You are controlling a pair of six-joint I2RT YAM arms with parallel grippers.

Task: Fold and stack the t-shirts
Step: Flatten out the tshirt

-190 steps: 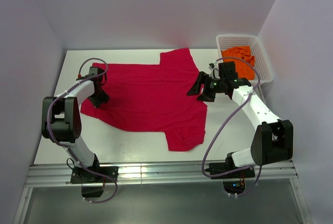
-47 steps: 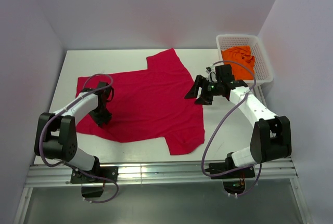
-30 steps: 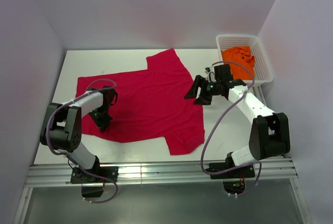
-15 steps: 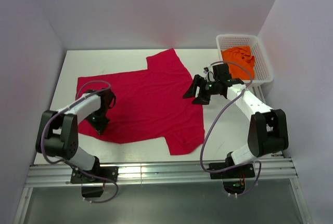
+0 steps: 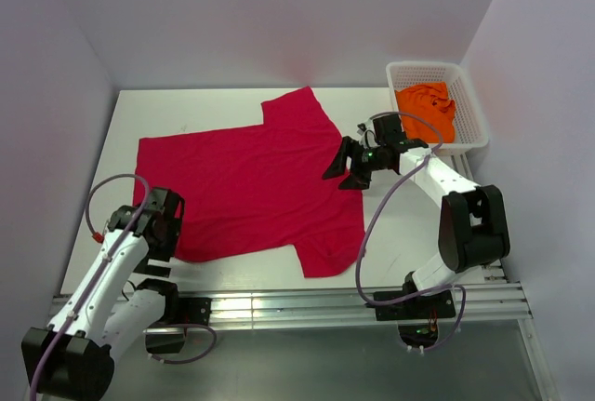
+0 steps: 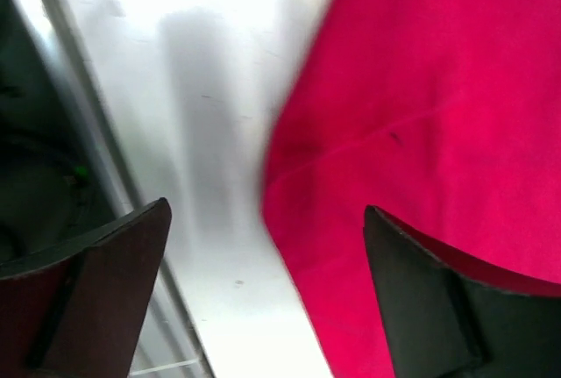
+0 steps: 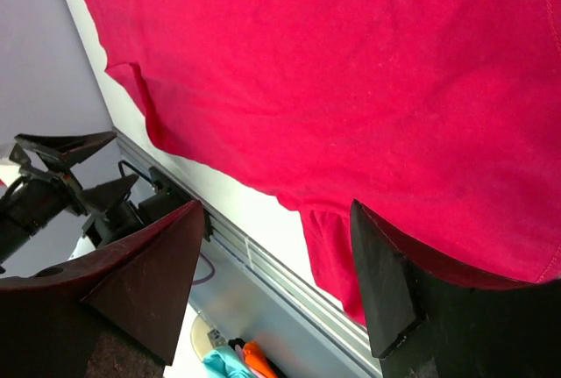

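The crimson red t-shirt (image 5: 251,173) lies spread flat across the white table (image 5: 409,224), with one sleeve toward the back and one at the near edge. The orange t-shirt (image 5: 428,106) sits bunched in the white mesh basket. My left gripper (image 5: 164,228) hovers open at the red shirt's near-left corner, and its wrist view shows the red shirt's edge (image 6: 412,106) and bare table between the wide jaws of the left gripper (image 6: 267,238). My right gripper (image 5: 341,170) is open over the shirt's right side. Red cloth (image 7: 351,71) fills its wrist view above the empty right gripper (image 7: 276,211).
The white basket (image 5: 470,103) stands at the back right corner. An aluminium rail (image 5: 279,306) runs along the table's near edge. Grey walls close in the left, back and right. The left arm (image 7: 61,185) shows in the right wrist view.
My left gripper has opened and let go of the shirt's near-left corner, and that arm has drawn back toward the near edge. The right gripper has crept slightly left.
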